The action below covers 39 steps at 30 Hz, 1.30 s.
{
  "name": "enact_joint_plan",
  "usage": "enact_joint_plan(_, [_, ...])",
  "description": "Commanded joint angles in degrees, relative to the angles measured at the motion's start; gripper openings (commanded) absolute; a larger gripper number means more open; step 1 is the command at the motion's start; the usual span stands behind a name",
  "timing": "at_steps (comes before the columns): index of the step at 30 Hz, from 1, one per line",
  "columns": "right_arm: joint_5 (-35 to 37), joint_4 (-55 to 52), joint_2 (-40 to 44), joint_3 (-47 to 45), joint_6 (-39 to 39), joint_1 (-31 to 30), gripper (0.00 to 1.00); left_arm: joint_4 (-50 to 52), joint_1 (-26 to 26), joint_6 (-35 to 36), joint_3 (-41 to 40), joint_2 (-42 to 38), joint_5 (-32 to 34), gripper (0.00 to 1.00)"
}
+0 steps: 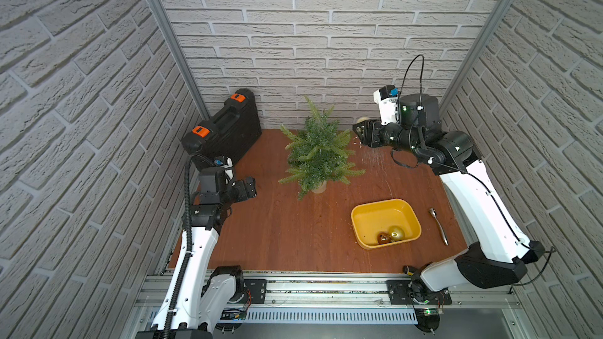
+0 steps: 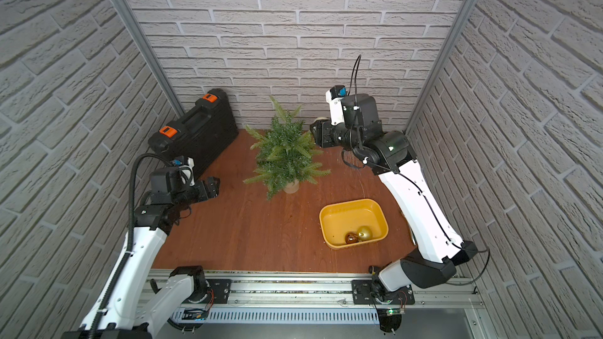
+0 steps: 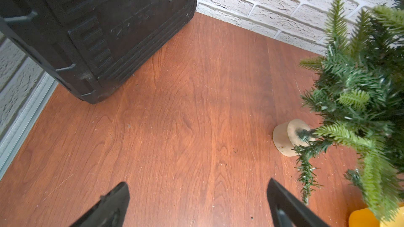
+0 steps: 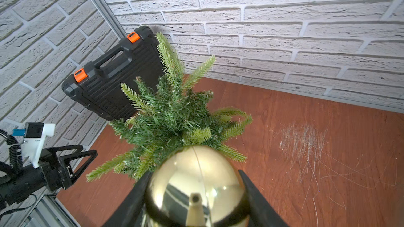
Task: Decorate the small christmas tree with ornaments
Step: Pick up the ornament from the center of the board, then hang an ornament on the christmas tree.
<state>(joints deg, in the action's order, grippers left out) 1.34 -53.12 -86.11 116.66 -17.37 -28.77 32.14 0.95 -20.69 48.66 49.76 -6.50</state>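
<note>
My right end effector (image 4: 193, 176) grasps a gold ornament (image 4: 196, 182), cap toward my wrist, beside the upright small christmas tree (image 1: 318, 154); left end effector (image 3: 196, 182) released; black case (image 3: 109, 29) lettering unreadable.

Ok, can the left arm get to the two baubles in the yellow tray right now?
Probably yes. The left tool is open and empty, bare table lies between it and the yellow tray, in front of the tree, and nothing covers the baubles. A long stretch, though.
</note>
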Motion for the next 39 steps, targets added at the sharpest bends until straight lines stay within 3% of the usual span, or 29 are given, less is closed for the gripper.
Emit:
enact_joint_plan(1, [2.1, -0.7, -0.7, 2.4, 0.4, -1.6, 0.51, -1.9, 0.3, -0.2, -0.7, -0.7, -0.1, 0.98])
enact_joint_plan(39, [9.7, -0.9, -8.2, 8.8, 3.3, -2.3, 0.52, -1.9, 0.4, 0.0, -0.5, -1.0, 0.0, 0.98])
